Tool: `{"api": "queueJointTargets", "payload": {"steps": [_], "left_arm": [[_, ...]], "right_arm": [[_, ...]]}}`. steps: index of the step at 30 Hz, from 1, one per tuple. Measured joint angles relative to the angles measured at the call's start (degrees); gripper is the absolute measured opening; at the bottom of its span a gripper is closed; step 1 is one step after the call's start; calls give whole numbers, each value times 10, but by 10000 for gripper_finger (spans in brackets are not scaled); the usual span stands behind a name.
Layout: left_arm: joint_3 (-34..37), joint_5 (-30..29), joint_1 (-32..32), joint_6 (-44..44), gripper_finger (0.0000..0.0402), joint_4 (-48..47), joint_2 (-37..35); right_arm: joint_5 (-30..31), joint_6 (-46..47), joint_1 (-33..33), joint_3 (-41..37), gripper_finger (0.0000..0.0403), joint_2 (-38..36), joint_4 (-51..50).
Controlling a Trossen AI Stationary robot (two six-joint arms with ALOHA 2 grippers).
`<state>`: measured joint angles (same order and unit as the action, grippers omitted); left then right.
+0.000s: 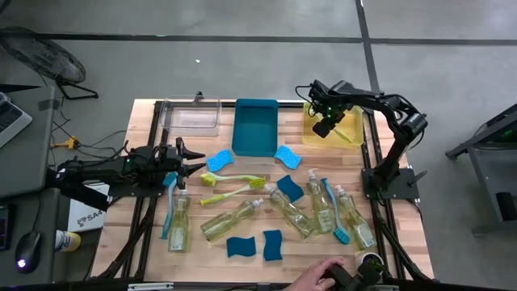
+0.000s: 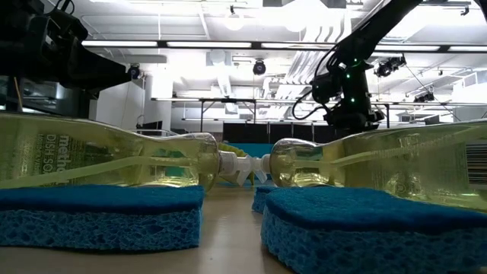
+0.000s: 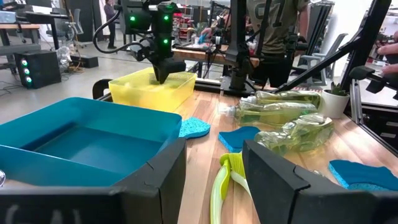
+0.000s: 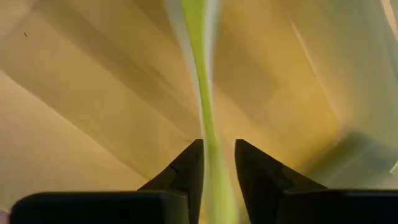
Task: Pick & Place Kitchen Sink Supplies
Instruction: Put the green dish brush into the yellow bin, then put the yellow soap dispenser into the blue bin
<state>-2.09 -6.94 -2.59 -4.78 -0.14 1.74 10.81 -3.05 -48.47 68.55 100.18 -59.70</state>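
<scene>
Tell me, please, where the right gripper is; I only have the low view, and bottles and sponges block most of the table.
Observer: The right gripper hangs over the yellow bin at the table's far right corner.
Operator: Is anything in that bin?
Observer: Yes, a lime-green brush lies in it, its handle directly under that gripper.
Operator: And the left arm?
Observer: The left gripper is open at the left side, pointing toward two more lime-green brushes lying on the wood.
</scene>
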Motion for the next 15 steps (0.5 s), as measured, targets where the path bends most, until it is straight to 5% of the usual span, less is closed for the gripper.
{"api": "queueJointTargets", "payload": {"steps": [15], "left_arm": [[0, 0, 0, 0, 154, 0, 0]], "right_arm": [[-66, 96, 14, 0, 169, -35, -29]]}}
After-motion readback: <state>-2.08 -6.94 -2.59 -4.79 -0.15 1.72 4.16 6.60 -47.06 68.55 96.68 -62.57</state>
